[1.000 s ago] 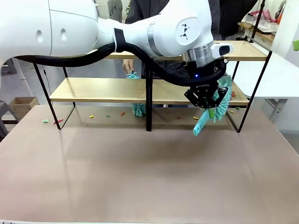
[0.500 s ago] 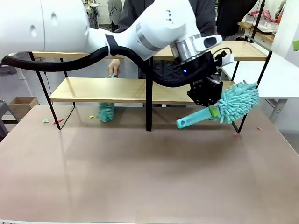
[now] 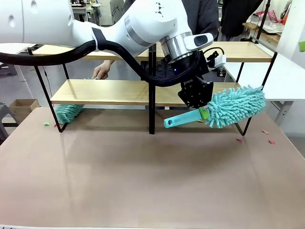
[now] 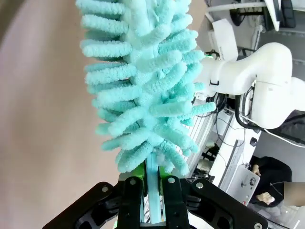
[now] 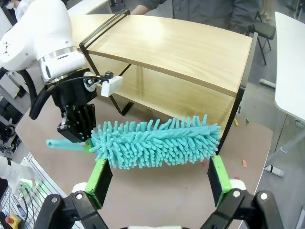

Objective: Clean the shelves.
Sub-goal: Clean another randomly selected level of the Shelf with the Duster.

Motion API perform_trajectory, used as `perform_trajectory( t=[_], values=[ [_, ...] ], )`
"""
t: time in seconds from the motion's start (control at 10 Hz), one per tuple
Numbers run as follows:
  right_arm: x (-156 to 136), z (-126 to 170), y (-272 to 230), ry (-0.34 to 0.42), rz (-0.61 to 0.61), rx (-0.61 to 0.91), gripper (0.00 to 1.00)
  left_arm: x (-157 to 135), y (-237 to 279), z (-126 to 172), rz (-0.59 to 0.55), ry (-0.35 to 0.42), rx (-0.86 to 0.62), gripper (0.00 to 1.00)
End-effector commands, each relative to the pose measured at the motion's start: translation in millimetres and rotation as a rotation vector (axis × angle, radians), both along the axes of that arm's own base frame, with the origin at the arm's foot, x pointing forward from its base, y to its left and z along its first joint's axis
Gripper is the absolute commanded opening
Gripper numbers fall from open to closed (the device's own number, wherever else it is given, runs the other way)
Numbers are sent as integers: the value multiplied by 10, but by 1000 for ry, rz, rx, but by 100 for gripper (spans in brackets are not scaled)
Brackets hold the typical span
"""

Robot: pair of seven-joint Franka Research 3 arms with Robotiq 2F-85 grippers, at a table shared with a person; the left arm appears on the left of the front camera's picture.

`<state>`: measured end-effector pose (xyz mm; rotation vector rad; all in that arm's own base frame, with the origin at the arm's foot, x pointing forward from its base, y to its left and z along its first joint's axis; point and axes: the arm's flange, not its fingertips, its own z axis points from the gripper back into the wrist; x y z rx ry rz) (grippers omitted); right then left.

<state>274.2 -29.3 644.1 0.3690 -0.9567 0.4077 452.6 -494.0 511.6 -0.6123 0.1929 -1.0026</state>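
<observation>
The shelves [image 3: 109, 91], two light wooden boards in a black frame with a central divider [image 3: 151, 95], stand across the far half of the table. My left gripper [image 3: 202, 109] is shut on the handle of a teal fluffy duster [image 3: 236, 106], held nearly level just in front of the right lower shelf. In the left wrist view the fingers [image 4: 131, 191] clamp the handle below the duster head [image 4: 143, 81]. My right gripper [image 5: 158, 164] is open with nothing in it, looking down at the duster [image 5: 157, 140], the left gripper [image 5: 78, 125] and the shelves [image 5: 181, 47].
A person's hand [image 3: 101, 71] behind the left lower shelf holds a second teal duster [image 3: 69, 113] hanging near the left frame leg. Small coloured scraps lie on the brown table at right [image 3: 271, 141] and at left [image 3: 46, 123].
My left gripper has swung the duster off the right lower shelf, turned it level and drifted left. Scraps now lie on the table at right. The person's duster swept leftward.
</observation>
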Motion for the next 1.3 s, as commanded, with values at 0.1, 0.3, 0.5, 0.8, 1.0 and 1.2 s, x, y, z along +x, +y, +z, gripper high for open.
perform_trajectory(
  t=[0.1,0.3,0.5,0.8,1.0,1.2],
  values=[
    [9,7,-8,-8,15,6,100,-234,204,58,-33,6,-38,13],
    [9,7,-8,-8,15,6,100,-610,547,171,-112,26,16,13],
    [9,7,-8,-8,15,6,100,-1253,1261,405,-181,-12,-19,13],
    [9,7,-8,-8,15,6,100,-1691,2422,863,87,-217,-86,13],
    [9,7,-8,-8,15,6,100,-1825,3176,1275,254,-284,-165,13],
    [9,7,-8,-8,15,6,100,-1914,3833,1734,477,-357,-209,13]
  ],
)
